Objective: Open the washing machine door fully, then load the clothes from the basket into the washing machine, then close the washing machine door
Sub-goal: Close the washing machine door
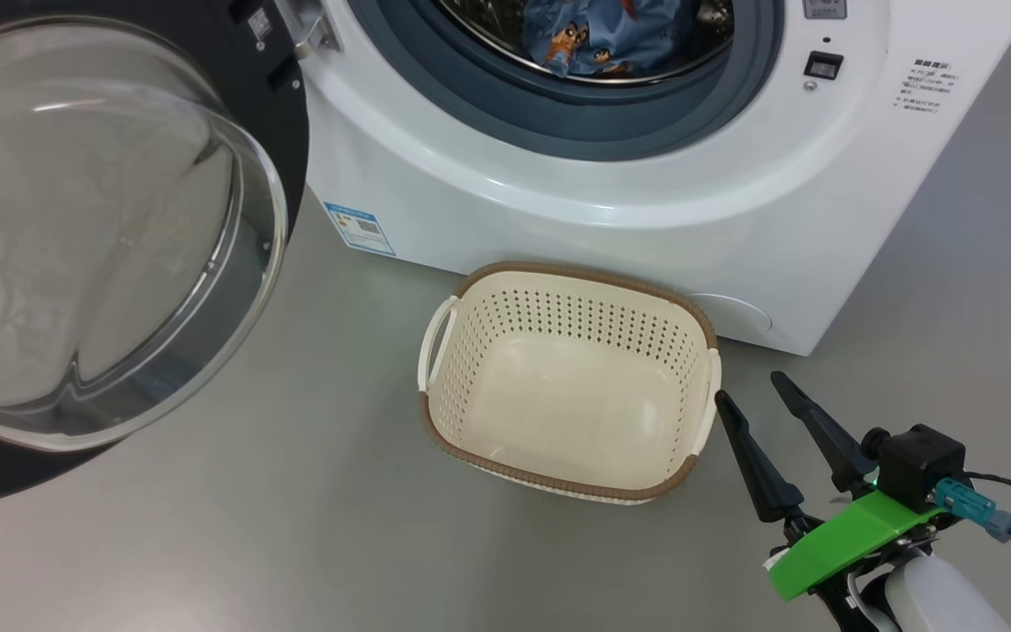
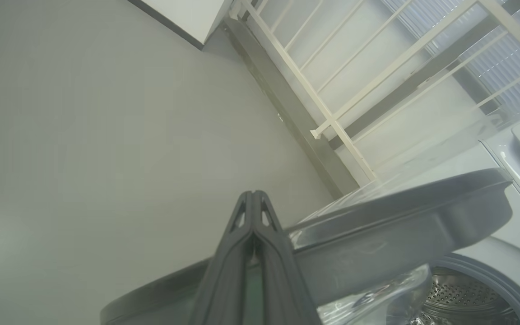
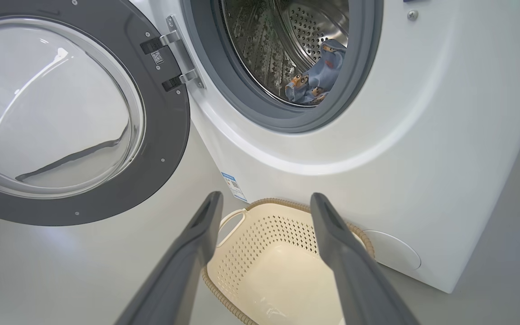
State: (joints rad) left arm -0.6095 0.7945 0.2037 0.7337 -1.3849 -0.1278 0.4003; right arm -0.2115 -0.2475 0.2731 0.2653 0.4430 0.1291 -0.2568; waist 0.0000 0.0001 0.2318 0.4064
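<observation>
The washing machine [image 1: 558, 219] stands at twelve o'clock in the head view. Its door [image 1: 102, 237] is swung wide open at nine to ten o'clock, with the clear glass bowl bulging toward the camera and the black rim around it. The clothes [image 1: 611, 39], light blue with small orange-brown bears, lie bundled inside the steel drum [image 3: 314, 27], low behind the grey-blue seal [image 1: 558, 114].

The basket [image 1: 584, 276] sits on the grey floor [image 1: 295, 527] at the middle of the head view. Its far rim is just beside the machine's front, and nothing lies in it. A blue label sticker [image 1: 363, 228] is on the machine's lower front, at about ten o'clock from the basket, and a round flap [image 1: 738, 312] is at about two o'clock from it.

The right gripper [image 1: 749, 387] hangs at four o'clock from the basket, just off its right handle. Its two dark fingers are spread apart with nothing between them and point toward eleven o'clock. In the right wrist view these fingers frame the basket, with the drum opening above them at twelve o'clock.

In the left wrist view the left gripper [image 2: 253, 195] has its fingers pressed together, holding nothing. The door's grey edge runs behind them from seven o'clock toward three o'clock. It looks very near, but the angle leaves it unclear whether they touch. A white railing [image 2: 332, 113] crosses at one o'clock.
</observation>
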